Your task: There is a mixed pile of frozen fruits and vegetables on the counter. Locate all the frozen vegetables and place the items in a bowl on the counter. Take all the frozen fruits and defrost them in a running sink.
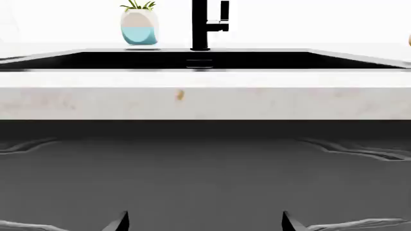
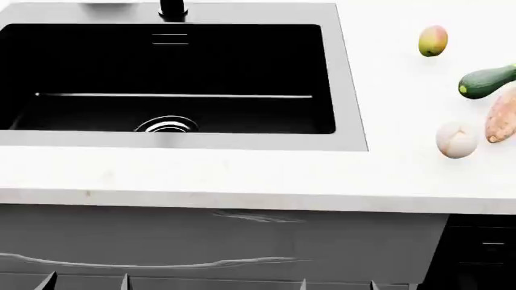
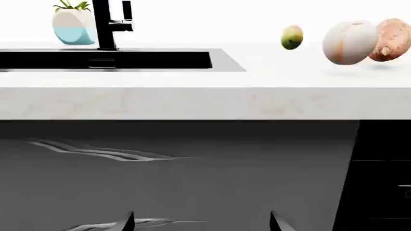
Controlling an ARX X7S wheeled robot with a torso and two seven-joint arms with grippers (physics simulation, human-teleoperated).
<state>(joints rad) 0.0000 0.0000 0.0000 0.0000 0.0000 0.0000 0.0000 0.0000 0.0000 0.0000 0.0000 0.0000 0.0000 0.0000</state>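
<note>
From the head camera I had the sink as my anchor: a black basin with a grey rim, chrome drain near its front wall and the black faucet at its back edge. All 4 produce items lay on the counter to the right of the sink, well apart from its rim. The mango sat nearest the sink's back right corner. Further right of it were the zucchini, cut off by the frame edge, and the sweet potato, which lay just beside the zucchini, possibly touching it; I could not be sure. The cream-white lobed ball sat just beside the sweet potato, closest to the counter's front edge.

I saw no bowl in any of my 3 views. A white and light-blue planter stood behind the sink, beside the faucet.

Both arms hung below the counter's front edge, facing the grey cabinet front. The left gripper had its 2 finger tips spread wide with nothing between them, and the right gripper was spread the same way.
</note>
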